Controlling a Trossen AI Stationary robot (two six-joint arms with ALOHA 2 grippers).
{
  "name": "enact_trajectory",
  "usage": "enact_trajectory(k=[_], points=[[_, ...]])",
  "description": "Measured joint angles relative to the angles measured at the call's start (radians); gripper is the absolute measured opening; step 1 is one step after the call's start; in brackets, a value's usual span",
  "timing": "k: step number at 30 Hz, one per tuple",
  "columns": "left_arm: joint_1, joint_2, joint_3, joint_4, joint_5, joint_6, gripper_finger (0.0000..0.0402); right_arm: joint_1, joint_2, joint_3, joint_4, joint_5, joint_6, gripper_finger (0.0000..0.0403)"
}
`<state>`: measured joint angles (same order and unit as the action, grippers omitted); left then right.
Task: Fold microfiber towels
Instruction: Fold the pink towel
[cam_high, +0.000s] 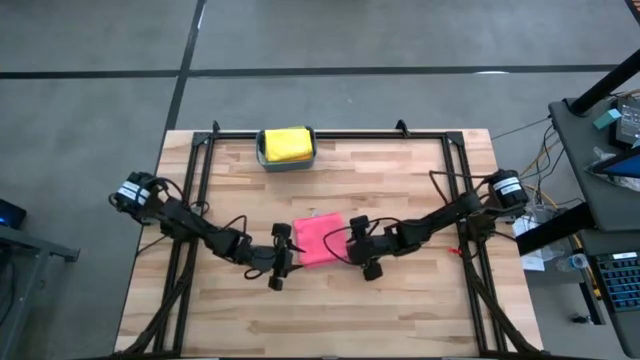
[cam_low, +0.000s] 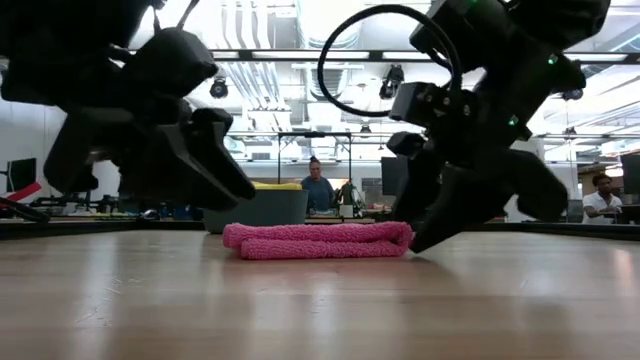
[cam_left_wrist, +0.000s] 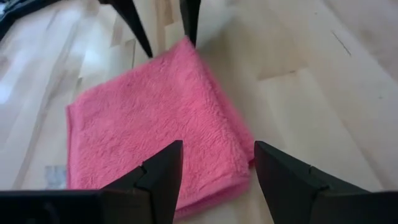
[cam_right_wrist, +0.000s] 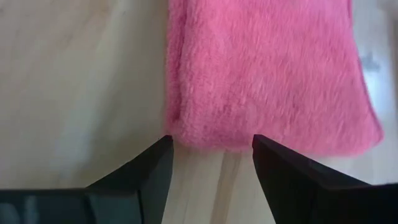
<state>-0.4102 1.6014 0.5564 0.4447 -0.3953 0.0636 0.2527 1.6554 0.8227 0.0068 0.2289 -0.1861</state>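
A pink microfiber towel (cam_high: 320, 238) lies folded flat on the wooden table's middle, several layers thick in the low view (cam_low: 318, 240). My left gripper (cam_high: 290, 256) is open at the towel's left near corner. In the left wrist view (cam_left_wrist: 217, 152) its fingers stand either side of that corner, and in the low view (cam_low: 235, 180) they hang above the towel. My right gripper (cam_high: 352, 248) is open and slants down at the towel's right end, its fingertips just short of the towel's edge (cam_right_wrist: 211, 144). My right gripper has one fingertip (cam_low: 418, 242) down at table height, right beside the towel's right end (cam_low: 402, 238). I cannot tell whether it touches the towel. Nothing is pinched between its fingers.
A teal bin (cam_high: 263, 152) holding a folded yellow towel (cam_high: 286, 143) stands at the table's far edge. Black frame rails (cam_high: 190, 200) run along both sides. Bare wood lies toward the near edge. People sit in the room beyond the table (cam_low: 318, 185).
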Motion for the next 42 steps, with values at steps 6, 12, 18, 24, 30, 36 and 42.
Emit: enact_trajectory(k=[6, 12, 18, 24, 30, 36, 42], points=[[0.014, 0.036, 0.000, 0.011, 0.022, 0.010, 0.0183, -0.002, 0.032, -0.003, 0.103, 0.000, -0.073, 0.0210], [0.018, 0.059, -0.003, 0.009, 0.023, 0.054, 0.0183, -0.008, 0.060, 0.000, 0.143, -0.001, -0.081, 0.0210], [0.026, 0.062, -0.005, -0.060, 0.022, 0.053, 0.0183, -0.015, 0.060, 0.000, 0.143, -0.004, -0.070, 0.0210], [0.030, 0.090, -0.003, -0.022, 0.017, 0.050, 0.0183, -0.015, 0.061, 0.000, 0.142, -0.002, -0.059, 0.0210], [0.037, 0.176, 0.002, 0.121, 0.009, 0.045, 0.0183, -0.015, 0.061, 0.000, 0.142, -0.001, -0.057, 0.0210], [0.037, 0.195, 0.002, 0.155, 0.013, 0.044, 0.0164, -0.015, 0.061, 0.000, 0.136, -0.003, -0.030, 0.0198], [0.036, 0.196, 0.002, 0.147, 0.027, 0.021, 0.0086, -0.015, 0.062, -0.001, 0.136, -0.001, -0.009, 0.0145]])
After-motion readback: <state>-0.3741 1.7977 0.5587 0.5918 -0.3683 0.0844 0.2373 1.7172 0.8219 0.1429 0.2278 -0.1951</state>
